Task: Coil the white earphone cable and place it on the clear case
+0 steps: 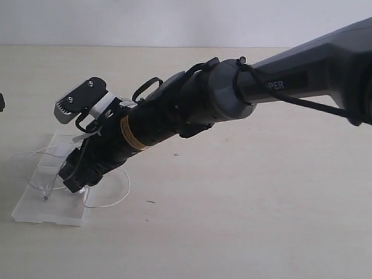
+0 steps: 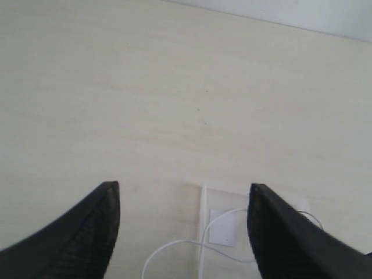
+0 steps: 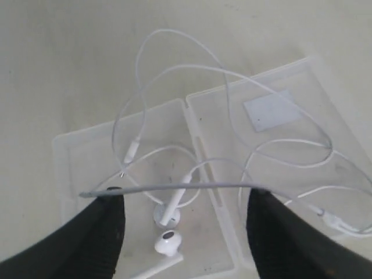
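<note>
Your right gripper (image 3: 185,203) hangs directly over the thin white earphone cable (image 3: 167,240), jaws spread and empty. The cable sprawls in loose loops across both halves of the open translucent plastic case (image 3: 87,163). Your left gripper (image 2: 183,192), likewise spread and empty, sits farther off.

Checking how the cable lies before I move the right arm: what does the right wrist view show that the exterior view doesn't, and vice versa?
Right wrist only: two earbuds in one half of the clear case, the white sticker on the other, right gripper open above. Exterior only: the right arm reaching across, hiding much of the case. Both: the white earphone cable looped loosely on the case, some spilling onto the table.
</note>
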You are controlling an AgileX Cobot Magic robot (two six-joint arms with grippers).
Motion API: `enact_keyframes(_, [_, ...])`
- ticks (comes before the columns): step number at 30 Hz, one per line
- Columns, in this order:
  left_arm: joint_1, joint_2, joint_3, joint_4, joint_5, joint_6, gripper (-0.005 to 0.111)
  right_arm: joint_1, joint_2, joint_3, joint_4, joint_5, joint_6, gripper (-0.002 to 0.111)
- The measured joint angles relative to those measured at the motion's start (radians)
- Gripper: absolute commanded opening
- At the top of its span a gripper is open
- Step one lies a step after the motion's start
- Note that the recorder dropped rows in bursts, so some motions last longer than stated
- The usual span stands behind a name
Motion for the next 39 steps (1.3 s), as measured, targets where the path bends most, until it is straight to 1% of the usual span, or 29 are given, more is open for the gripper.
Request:
enact_keyframes(4, [0.0, 0.0, 0.0, 0.0, 0.0, -0.002, 0.062, 0.0, -0.005, 0.018, 0.0, -0.018, -0.019, 0.06])
enact_keyframes(7, [0.0, 0.0, 0.0, 0.0, 0.0, -0.002, 0.062, 0.0, -0.009, 0.025, 0.0, -0.106, -0.023, 0.06])
enact_keyframes(10, [0.0, 0.0, 0.0, 0.0, 0.002, -0.004, 0.062, 0.0, -0.015, 0.029, -0.002, -0.147, -0.024, 0.06])
enact_keyframes(15, [0.0, 0.0, 0.0, 0.0, 0.013, -0.004, 0.062, -0.006, -0.043, 0.056, -0.002, -0.158, -0.026, 0.06])
enact_keyframes(19, [0.0, 0.0, 0.002, 0.0, 0.019, -0.004, 0.062, -0.032, -0.085, 0.095, -0.002, -0.181, -0.026, 0.059])
enact_keyframes(21, [0.0, -0.01, 0.013, 0.0, 0.019, -0.004, 0.062, -0.05, -0.118, 0.116, -0.002, -0.192, -0.026, 0.056])
enact_keyframes(23, [-0.008, -0.032, 0.031, 0.0, 0.019, -0.005, 0.061, -0.074, -0.158, 0.143, -0.002, -0.204, -0.024, 0.047])
enact_keyframes(25, [-0.03, -0.068, 0.048, 0.008, 0.019, -0.006, 0.053, -0.099, -0.212, 0.17, -0.002, -0.211, 0.0, 0.032])
enact_keyframes(26, [-0.045, -0.086, 0.056, 0.018, 0.019, -0.006, 0.045, -0.109, -0.232, 0.181, -0.002, -0.213, 0.017, 0.023])
enact_keyframes(27, [-0.063, -0.112, 0.064, 0.025, 0.019, -0.006, 0.035, -0.122, -0.257, 0.196, -0.002, -0.216, 0.041, 0.014])
enact_keyframes(29, [-0.103, -0.173, 0.085, 0.043, 0.016, -0.006, 0.014, -0.142, -0.302, 0.227, -0.002, -0.218, 0.087, 0.0])
enact_keyframes(30, [-0.119, -0.199, 0.098, 0.052, 0.015, -0.006, 0.002, -0.149, -0.326, 0.247, -0.002, -0.219, 0.1, 0.0])
enact_keyframes(32, [-0.162, -0.275, 0.13, 0.06, 0.012, -0.006, 0.001, -0.158, -0.37, 0.292, -0.002, -0.219, 0.116, 0.0])
enact_keyframes(35, [-0.198, -0.375, 0.182, 0.063, 0.012, -0.009, 0.0, -0.159, -0.427, 0.366, -0.002, -0.219, 0.123, 0.0])
enact_keyframes(39, [-0.213, -0.509, 0.238, 0.065, 0.012, -0.02, 0.0, -0.159, -0.5, 0.46, -0.002, -0.201, 0.123, 0.0])
